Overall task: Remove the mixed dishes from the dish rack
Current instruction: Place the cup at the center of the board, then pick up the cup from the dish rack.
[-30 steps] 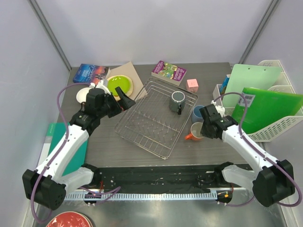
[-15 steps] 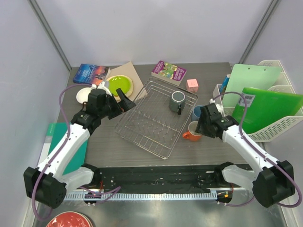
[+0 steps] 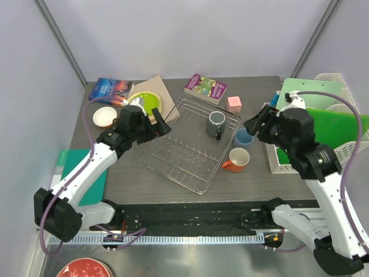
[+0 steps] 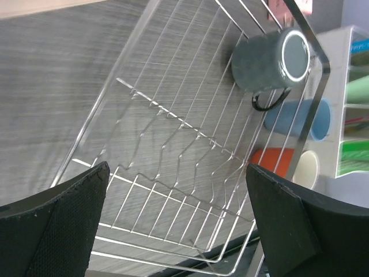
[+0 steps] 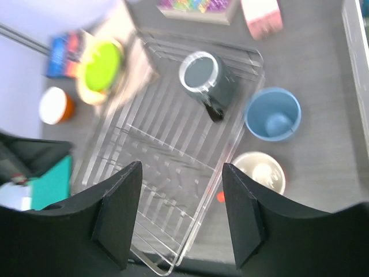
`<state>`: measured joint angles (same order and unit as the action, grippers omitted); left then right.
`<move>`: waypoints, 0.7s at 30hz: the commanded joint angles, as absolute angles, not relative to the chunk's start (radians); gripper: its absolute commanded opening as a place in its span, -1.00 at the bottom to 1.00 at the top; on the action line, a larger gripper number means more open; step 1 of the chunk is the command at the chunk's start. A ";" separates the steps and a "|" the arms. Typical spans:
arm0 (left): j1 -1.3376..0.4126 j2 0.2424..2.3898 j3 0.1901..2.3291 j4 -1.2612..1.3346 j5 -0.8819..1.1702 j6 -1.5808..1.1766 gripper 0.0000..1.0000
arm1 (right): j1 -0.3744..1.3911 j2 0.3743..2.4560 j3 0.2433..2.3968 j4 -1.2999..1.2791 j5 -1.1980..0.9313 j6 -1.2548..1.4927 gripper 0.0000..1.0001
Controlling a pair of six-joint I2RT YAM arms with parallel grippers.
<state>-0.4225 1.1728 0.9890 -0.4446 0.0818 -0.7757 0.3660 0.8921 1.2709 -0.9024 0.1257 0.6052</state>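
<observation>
One dark grey ceramic mug (image 3: 217, 123) stands upside down in the silver wire dish rack's (image 3: 173, 157) far right corner, handle nearward. Left gripper (image 3: 159, 122) over its left edge and right gripper (image 3: 255, 122) beyond its right edge both gape, empty.

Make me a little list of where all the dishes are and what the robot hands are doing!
In dish rack: dark grey mug
Table right of rack: light blue mug, orange mug
Table left of rack: lime green plate, small white bowl
Left gripper: open, empty, over rack
Right gripper: open, empty
</observation>
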 commanded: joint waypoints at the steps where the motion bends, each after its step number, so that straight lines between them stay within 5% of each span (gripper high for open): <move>1: -0.622 1.287 1.216 -0.472 -0.138 -0.652 0.99 | 0.362 0.836 1.183 -0.769 0.078 0.566 0.26; 9: -0.669 1.492 1.316 -0.269 -0.149 -0.776 0.99 | 0.362 0.847 0.933 -0.494 0.014 0.607 0.22; 16: -0.686 1.762 1.572 -0.341 -0.038 -0.821 1.00 | 0.362 0.811 0.905 -0.428 0.049 0.572 0.22; 21: -0.767 1.943 1.785 -0.483 -0.214 -0.778 0.97 | 0.364 0.781 0.930 -0.423 0.101 0.555 0.23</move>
<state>-0.7002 1.8561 1.6253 -0.4072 -0.1017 -0.7856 0.3653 0.8097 0.8783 -0.4984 0.0502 0.5812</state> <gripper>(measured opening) 0.996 0.614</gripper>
